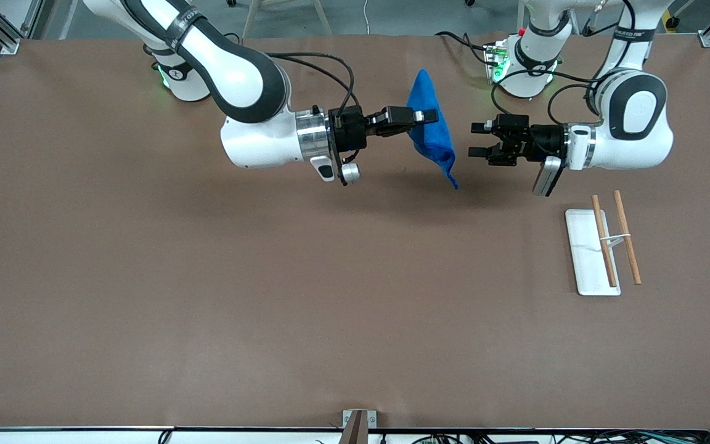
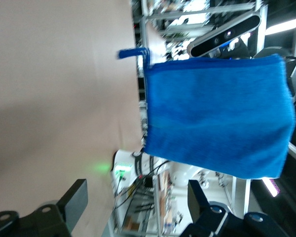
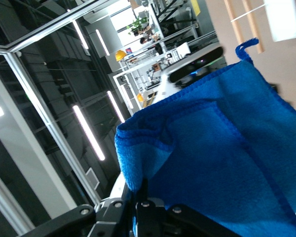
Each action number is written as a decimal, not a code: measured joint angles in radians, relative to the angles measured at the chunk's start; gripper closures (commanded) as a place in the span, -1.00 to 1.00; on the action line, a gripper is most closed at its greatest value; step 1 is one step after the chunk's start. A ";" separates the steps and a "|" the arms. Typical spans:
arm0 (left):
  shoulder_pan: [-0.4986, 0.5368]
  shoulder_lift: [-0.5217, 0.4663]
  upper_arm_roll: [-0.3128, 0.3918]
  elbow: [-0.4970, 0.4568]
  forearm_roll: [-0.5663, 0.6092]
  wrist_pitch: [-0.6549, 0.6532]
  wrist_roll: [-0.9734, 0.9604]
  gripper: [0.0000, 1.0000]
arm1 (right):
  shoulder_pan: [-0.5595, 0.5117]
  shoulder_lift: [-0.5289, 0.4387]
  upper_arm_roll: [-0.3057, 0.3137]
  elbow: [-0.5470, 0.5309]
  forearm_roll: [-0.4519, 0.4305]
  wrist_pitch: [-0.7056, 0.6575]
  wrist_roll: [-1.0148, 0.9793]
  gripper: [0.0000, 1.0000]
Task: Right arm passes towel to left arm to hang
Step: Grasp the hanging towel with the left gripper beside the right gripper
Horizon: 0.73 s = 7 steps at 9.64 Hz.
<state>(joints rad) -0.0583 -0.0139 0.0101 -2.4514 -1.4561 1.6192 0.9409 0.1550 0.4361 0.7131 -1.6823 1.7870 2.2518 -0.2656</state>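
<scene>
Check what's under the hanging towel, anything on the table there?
Only bare brown table shows below the towel, which the right gripper holds up; the strip the cloth covers can't be seen. The left gripper waits open beside it.

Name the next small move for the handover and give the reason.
Probably the left gripper should ease forward until its open fingers straddle the towel's hanging edge, then close. The right gripper is shut on the towel, holding it up in the air over the table, and a gap separates the left gripper from the cloth.
</scene>
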 measured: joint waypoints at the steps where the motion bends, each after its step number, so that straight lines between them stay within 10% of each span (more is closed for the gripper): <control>1: -0.001 -0.001 0.000 -0.033 -0.078 -0.004 0.054 -0.77 | 0.008 0.000 0.005 0.010 0.031 0.000 -0.001 0.98; 7: -0.022 -0.007 -0.021 -0.113 -0.347 -0.115 0.195 -0.77 | 0.072 0.091 0.006 0.078 0.074 0.000 0.000 0.99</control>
<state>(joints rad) -0.0805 -0.0206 -0.0108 -2.5641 -1.8028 1.5038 1.1360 0.2273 0.5268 0.7194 -1.6046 1.8614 2.2521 -0.2661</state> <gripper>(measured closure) 0.115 0.965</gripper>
